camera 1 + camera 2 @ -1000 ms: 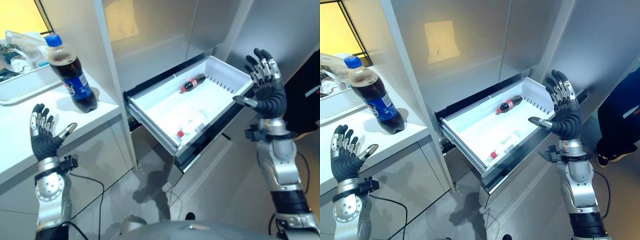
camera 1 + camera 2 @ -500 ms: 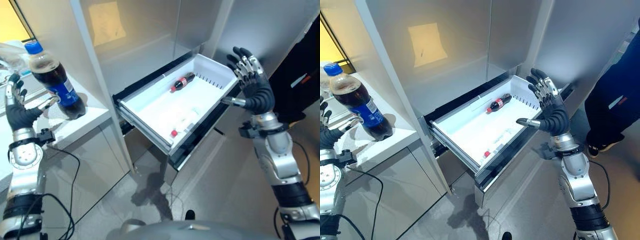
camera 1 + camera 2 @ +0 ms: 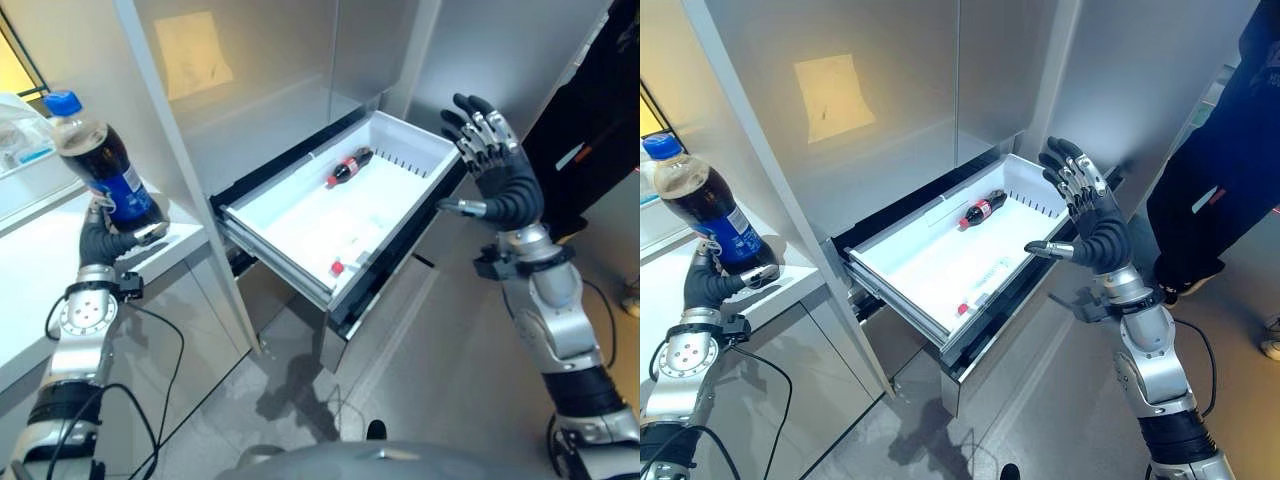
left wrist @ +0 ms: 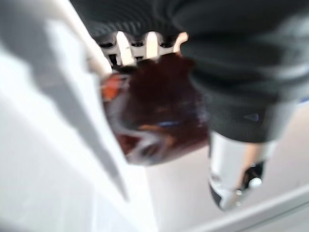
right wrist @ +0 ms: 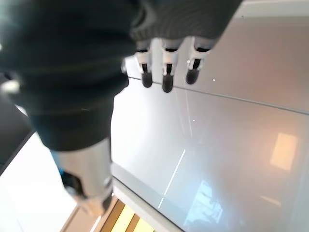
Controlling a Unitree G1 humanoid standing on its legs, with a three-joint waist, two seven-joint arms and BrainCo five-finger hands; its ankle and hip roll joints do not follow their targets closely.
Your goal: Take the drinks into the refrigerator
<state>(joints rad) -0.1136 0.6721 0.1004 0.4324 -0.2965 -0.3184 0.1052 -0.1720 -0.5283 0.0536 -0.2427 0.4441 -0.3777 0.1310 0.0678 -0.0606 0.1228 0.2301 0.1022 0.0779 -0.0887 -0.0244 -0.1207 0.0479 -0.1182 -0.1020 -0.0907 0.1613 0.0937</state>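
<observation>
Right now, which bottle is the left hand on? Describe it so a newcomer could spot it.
Start at the white counter left of the open refrigerator drawer. On its near corner stands the big cola bottle, upright, with the left hand at its base. Its blue cap and blue label set it apart from the two small red-capped bottles lying in the drawer.
</observation>
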